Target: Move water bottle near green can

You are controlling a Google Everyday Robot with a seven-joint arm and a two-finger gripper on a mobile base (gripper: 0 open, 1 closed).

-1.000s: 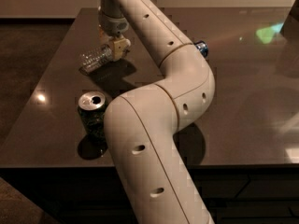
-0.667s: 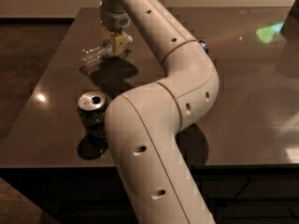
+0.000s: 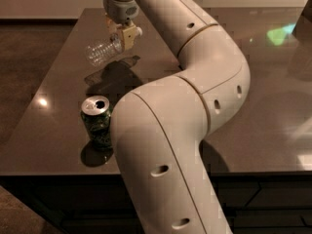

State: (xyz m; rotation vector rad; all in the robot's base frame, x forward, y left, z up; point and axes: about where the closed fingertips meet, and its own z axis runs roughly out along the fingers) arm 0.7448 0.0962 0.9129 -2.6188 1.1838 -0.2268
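Note:
The water bottle [image 3: 101,51], clear ribbed plastic, hangs tilted above the dark table [image 3: 273,111] at the back left, its white cap end held between the fingers. My gripper [image 3: 125,36] is shut on it near the cap. The bottle's shadow lies on the table below it. The green can [image 3: 97,123], with a silver top and a pull-tab hole, stands upright near the table's front left, well in front of the bottle and right beside my arm's lower link.
My large white arm [image 3: 195,96] bends across the middle of the view and hides much of the table. The table's front edge [image 3: 48,172] runs just in front of the can. A green light reflection [image 3: 279,34] shows at the back right.
The gripper has lifted the water bottle a little higher off the table. The green can has not moved.

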